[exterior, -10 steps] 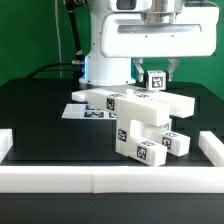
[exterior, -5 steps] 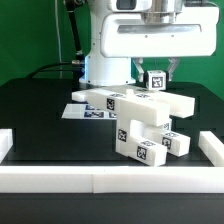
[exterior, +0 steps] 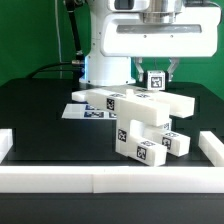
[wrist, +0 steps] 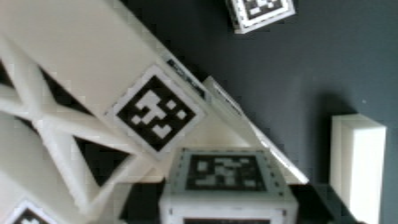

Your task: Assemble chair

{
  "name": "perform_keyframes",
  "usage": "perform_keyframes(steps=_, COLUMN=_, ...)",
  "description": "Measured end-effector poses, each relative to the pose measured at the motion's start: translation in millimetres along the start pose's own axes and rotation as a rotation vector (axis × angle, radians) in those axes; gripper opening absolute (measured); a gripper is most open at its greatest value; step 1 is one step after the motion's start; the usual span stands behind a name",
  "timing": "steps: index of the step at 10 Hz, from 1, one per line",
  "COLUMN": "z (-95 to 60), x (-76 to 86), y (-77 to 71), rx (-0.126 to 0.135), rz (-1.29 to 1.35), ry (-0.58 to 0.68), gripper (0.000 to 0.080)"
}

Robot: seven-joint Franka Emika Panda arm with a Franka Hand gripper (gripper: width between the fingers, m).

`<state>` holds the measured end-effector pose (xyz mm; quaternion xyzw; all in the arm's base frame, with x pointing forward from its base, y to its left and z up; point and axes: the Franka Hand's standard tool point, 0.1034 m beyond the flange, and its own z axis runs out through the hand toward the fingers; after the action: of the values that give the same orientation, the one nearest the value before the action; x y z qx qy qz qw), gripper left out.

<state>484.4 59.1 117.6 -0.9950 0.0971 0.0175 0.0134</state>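
A: Nearest us, in front of the chair (exterior: 140, 125), lies the rail (exterior: 110, 182); the chair itself stands part-built close behind that rail. Anything moved?
B: Nothing over the last second. Just above the chair's rear edge the gripper (exterior: 156, 73) stays clamped on a small tagged block (exterior: 155, 81), jaws about half open, same spot.
A: So it's paused?
B: I'd judge it's holding steady over the joint, block not yet seated, so the build is no further along. Whether the block touches the chair I can't tell. Beyond the chair, toward the exterior view's left, the marker board (exterior: 78, 111) is unchanged too
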Motion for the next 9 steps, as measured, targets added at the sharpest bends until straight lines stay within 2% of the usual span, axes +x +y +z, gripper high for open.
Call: perform_keyframes(steps=9, z=0.4, x=-0.6, y=-1.5, rx=0.007, rz=0.539, ry=-0.004, gripper=0.0288)
